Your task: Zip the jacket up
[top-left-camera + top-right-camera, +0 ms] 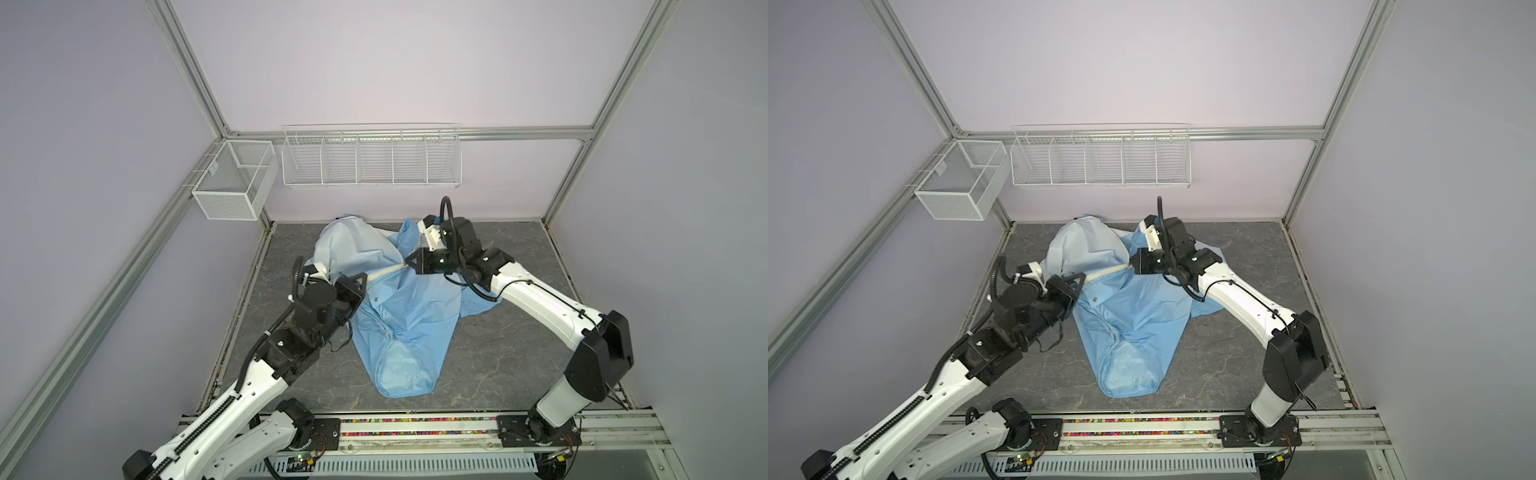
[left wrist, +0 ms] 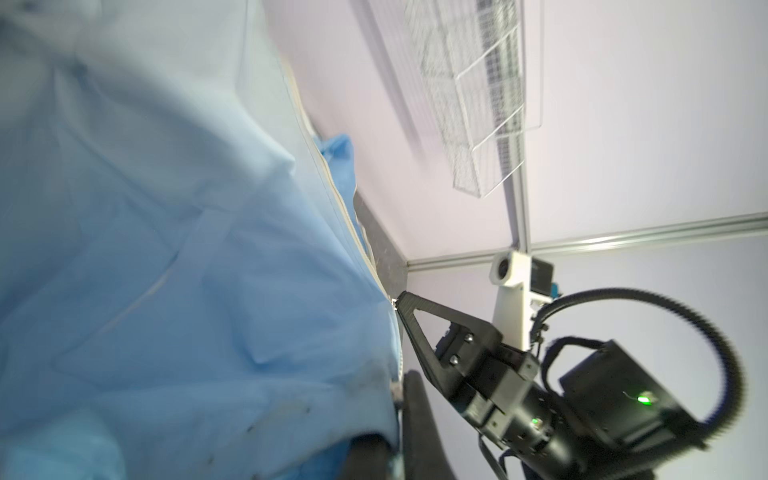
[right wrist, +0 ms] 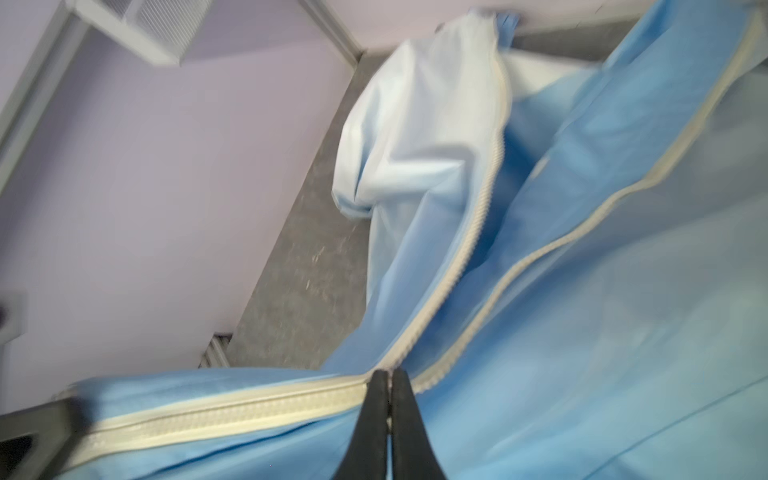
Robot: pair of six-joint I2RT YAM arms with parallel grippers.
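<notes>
Plainly, in both top views the jacket (image 1: 399, 324) lies bunched at mid-frame on the grey counter (image 1: 519, 365). The left pincer (image 1: 360, 279), left of centre, is clamped on the jacket at the closed end of the zipper (image 1: 384, 272). The right pincer (image 1: 408, 262), just right of it, is pinched shut on the zipper, and the short joined stretch runs taut between them. The left wrist view shows the right pincer meeting the fabric edge at the teeth. The right wrist view shows its fingertips (image 3: 376, 390) closed where the two open rows (image 3: 473, 249) merge. To do this well, I judge the left anchor should hold firm while the right draws straight along the teeth toward the pale end, feeding both rows in flat, since the loose folds ahead could snag.
</notes>
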